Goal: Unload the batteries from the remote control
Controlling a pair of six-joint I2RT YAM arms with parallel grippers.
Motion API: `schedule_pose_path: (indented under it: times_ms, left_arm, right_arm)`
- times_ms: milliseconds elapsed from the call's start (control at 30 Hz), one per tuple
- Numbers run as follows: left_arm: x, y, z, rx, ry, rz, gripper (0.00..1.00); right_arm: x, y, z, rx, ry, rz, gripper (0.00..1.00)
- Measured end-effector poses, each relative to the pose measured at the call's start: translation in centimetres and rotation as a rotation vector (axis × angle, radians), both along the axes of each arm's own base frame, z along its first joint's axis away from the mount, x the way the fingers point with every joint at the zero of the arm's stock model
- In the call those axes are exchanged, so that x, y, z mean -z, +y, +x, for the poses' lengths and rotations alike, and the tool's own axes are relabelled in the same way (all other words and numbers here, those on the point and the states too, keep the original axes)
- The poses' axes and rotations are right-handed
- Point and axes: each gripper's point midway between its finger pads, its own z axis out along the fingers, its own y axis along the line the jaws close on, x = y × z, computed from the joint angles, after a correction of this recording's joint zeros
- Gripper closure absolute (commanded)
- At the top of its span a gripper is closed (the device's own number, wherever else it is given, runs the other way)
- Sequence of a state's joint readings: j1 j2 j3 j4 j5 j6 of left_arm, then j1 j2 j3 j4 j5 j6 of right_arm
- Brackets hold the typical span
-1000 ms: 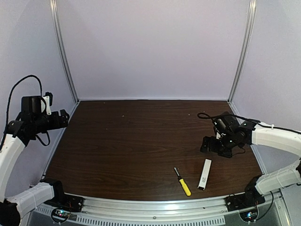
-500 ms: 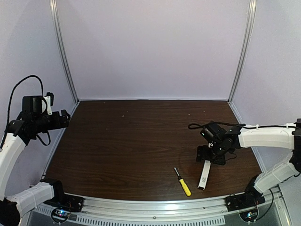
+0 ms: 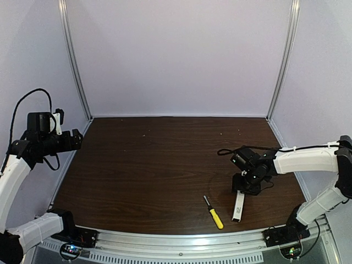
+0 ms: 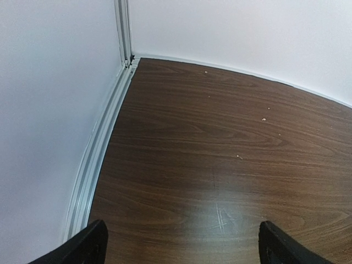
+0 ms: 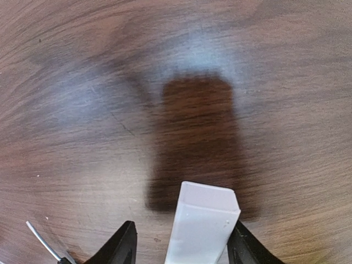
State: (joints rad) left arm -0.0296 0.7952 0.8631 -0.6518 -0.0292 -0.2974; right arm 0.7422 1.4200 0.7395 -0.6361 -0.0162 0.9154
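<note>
Over on the near right part of the table [image 3: 148, 165], the right gripper [image 3: 245, 190] is hovering low over the far end of the remote control [image 3: 238, 208]. The remote is lying flat and lengthwise, its near end close to the front rail [image 3: 181, 240]. From its wrist camera, the fingers [image 5: 124, 245] are standing apart, one on each side of that white end. Brown wood is showing between the left finger and the plastic; on the other side I cannot tell whether finger and remote are touching. The screwdriver [image 3: 214, 213] is lying just left of the remote, apart from it, with its yellow handle toward the front rail and its metal tip angling away. A broad stretch of tabletop is spreading out between the two arms. The left gripper [image 4: 184, 248] is hanging high at the table's left edge, jaws spread wide with only wood showing between them. It is looking down along the side rail [image 4: 96, 159] toward the far left corner.
</note>
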Motion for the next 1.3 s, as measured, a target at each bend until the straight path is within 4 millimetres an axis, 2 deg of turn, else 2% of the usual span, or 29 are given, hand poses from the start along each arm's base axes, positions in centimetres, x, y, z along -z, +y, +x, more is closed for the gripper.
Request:
schedule_pose_path:
  times_ms: [233, 567, 733, 1000, 1300]
  left_arm:
    - [0.1, 0.0, 0.0, 0.0, 0.001, 0.0, 0.03]
    - [0.1, 0.0, 0.0, 0.0, 0.001, 0.0, 0.03]
    - [0.1, 0.0, 0.0, 0.0, 0.001, 0.0, 0.03]
    - [0.1, -0.1, 0.0, 0.005, 0.001, -0.004, 0.03]
    - [-0.2, -0.7, 0.0, 0.035, -0.008, -0.023, 0.02]
  right_arm:
    - [1.0, -0.3, -0.4, -0.013, 0.025, -0.026, 0.56]
    - [1.3, -0.4, -0.5, -0.048, 0.03, -0.044, 0.74]
    - [1.2, 0.0, -0.3, -0.095, 0.028, -0.049, 0.78]
    - [-0.3, 2.8, 1.8, -0.236, -0.012, -0.015, 0.79]
    - [-3.0, 8.7, 5.5, -0.44, -0.06, 0.031, 0.83]
